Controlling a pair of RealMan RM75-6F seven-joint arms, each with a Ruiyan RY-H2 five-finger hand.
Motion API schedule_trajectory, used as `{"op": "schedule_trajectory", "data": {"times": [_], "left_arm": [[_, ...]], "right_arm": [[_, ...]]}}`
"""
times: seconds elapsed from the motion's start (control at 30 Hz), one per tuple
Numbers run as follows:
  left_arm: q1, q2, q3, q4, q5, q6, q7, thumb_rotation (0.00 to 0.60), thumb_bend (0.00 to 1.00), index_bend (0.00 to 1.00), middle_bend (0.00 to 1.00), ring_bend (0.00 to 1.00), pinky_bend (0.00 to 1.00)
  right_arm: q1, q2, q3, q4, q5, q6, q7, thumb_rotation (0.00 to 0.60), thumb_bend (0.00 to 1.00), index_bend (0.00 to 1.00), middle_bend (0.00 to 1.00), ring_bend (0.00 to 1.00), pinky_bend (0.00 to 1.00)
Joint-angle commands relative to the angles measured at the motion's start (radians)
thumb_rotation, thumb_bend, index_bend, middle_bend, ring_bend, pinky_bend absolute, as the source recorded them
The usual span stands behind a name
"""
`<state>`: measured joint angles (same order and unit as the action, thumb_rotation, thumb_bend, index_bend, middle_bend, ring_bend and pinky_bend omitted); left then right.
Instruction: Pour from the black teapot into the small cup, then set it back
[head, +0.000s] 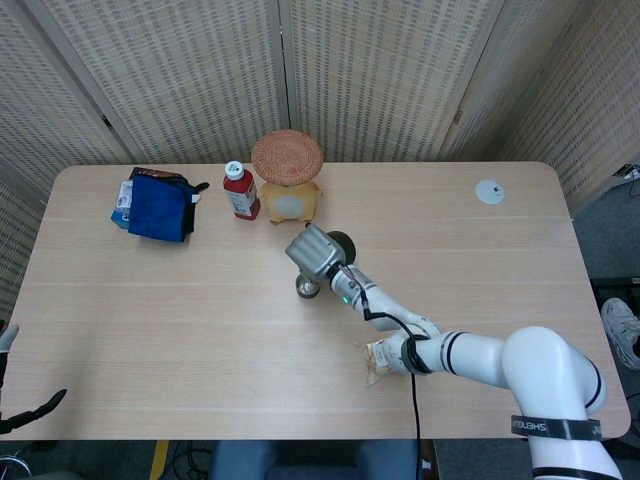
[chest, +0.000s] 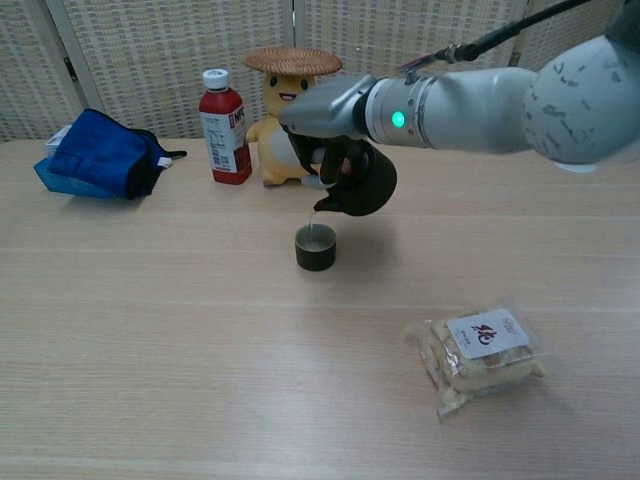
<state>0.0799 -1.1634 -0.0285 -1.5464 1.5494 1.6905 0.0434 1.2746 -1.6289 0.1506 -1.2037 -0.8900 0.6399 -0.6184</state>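
- Black teapot (chest: 362, 185) is held in the air by the right hand (chest: 335, 120), tipped with its spout just above the small cup (chest: 315, 247); a thin stream runs down into the cup.
- Behind the small cup stand a yellow toy with a woven hat (chest: 288, 115) and a red bottle (chest: 226, 127).
- A snack packet (chest: 483, 357) lies well in front of the small cup, to its right.
- Left hand (head: 20, 412) shows only at the head view's lower left edge; I cannot tell its state.

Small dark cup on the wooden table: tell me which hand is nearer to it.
Right. The right hand holds the black teapot just above the small dark cup; the left hand hangs off the table's near-left corner.
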Motion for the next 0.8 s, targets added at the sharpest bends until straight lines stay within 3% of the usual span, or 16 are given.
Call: {"op": "schedule_trajectory", "data": {"times": [0.03,0.8], "left_arm": [[0.000,-0.001,0.000,0.001,0.001,0.000,0.000,0.361,0.05,0.00,0.00,0.00,0.00],[0.001,-0.002,-0.002,0.002,0.002,-0.002,0.006,0.362,0.05,0.00,0.00,0.00,0.00]], "right_arm": [[0.005,0.002,-0.007,-0.005,0.005,0.006,-0.012,0.504,0.45,1.00,1.00,0.95,0.40],[0.025,0.017,-0.040,-0.030,0.047,0.032,-0.070,0.514,0.45,1.00,1.00,0.95,0.40]]}}
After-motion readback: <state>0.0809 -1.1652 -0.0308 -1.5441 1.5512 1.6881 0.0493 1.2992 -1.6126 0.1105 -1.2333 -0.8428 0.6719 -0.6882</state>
